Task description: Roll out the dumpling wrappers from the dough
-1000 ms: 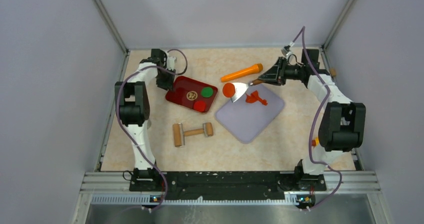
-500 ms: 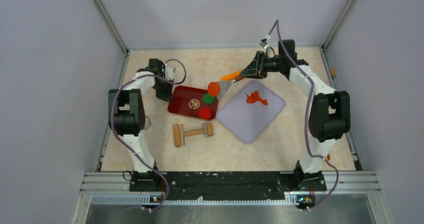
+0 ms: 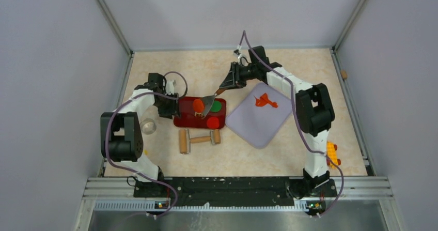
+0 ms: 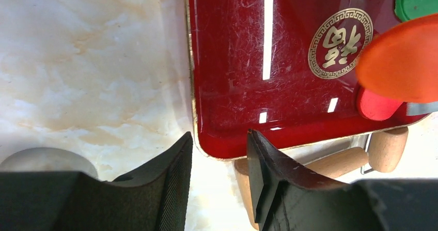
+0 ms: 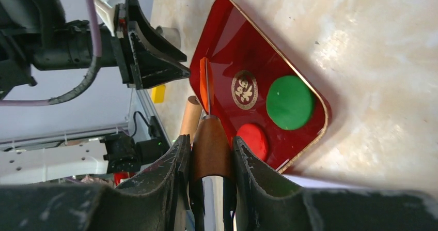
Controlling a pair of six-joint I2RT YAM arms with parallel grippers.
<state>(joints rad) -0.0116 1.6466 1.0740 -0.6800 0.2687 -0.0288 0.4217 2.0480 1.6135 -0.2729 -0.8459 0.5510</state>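
Counter (image 3: 289, 158) bearing a grey mat (image 3: 255, 125) at 3 o'clock of centre, with a red tray (image 3: 184, 112) just beside the mat at its 9 o'clock. Right tool (image 5: 209, 139) clenched on the wooden handle of a scraper (image 3: 209, 104), whose blade hangs over the tray. Left tool (image 4: 219, 135) released, jaws parted astride the tray's 9 o'clock rim. Roller (image 3: 199, 138) lying on the counter just beside the tray, at its 6 o'clock. Wrapper (image 3: 198, 105), orange, steeply tilted against the blade above the tray's middle. Green disc (image 3: 215, 107) at the wrapper's 3 o'clock and red disc (image 3: 212, 122) at its 5 o'clock, both flat in the tray.
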